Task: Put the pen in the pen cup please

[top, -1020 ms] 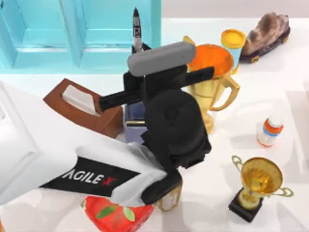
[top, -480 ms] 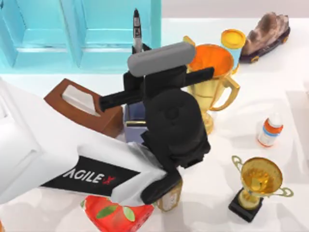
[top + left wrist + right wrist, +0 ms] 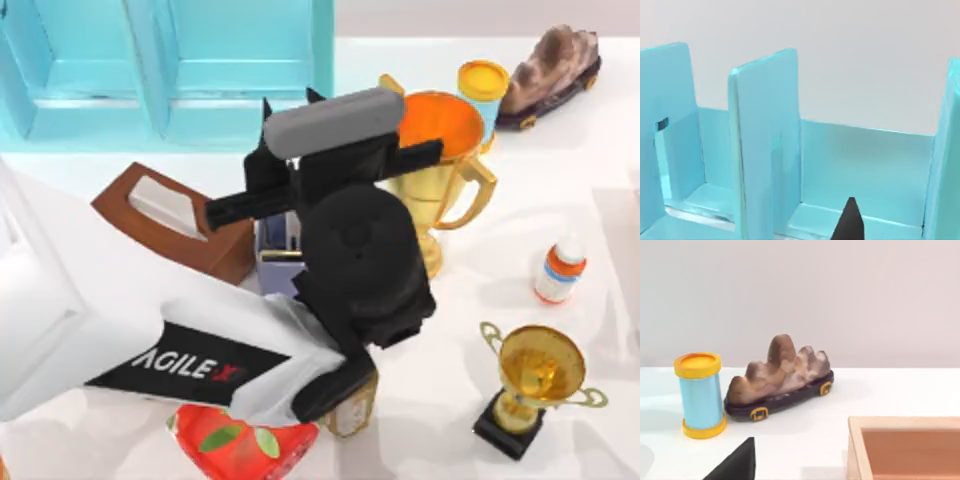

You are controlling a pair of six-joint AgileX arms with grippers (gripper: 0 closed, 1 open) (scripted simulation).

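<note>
Seen from above, the white and black left arm reaches in from the table's left side. It covers the middle of the table. The left gripper points toward the teal rack at the back. Its two black fingertips stand apart with a bare gap between them, so it is spread and grips nothing.

Just below the gripper, partly under the wrist, is the pen cup. It is a small periwinkle holder with a gold rim, standing upright. It sits between a brown tissue box on its left and a big gold trophy on its right. The arm hides most of the cup's opening, so I cannot tell where the pen is.

In the left wrist view, the teal rack's upright dividers are close ahead (a dark pointed tip pokes in at the edge).

In the right wrist view, a black wedge of the right gripper shows, and I cannot tell whether it is spread or closed. Beyond it stand a light-blue cylinder with yellow ends, a brown rock ornament on a dark base, and a wooden box.

On the table's right side are a small white bottle and a small gold trophy.
</note>
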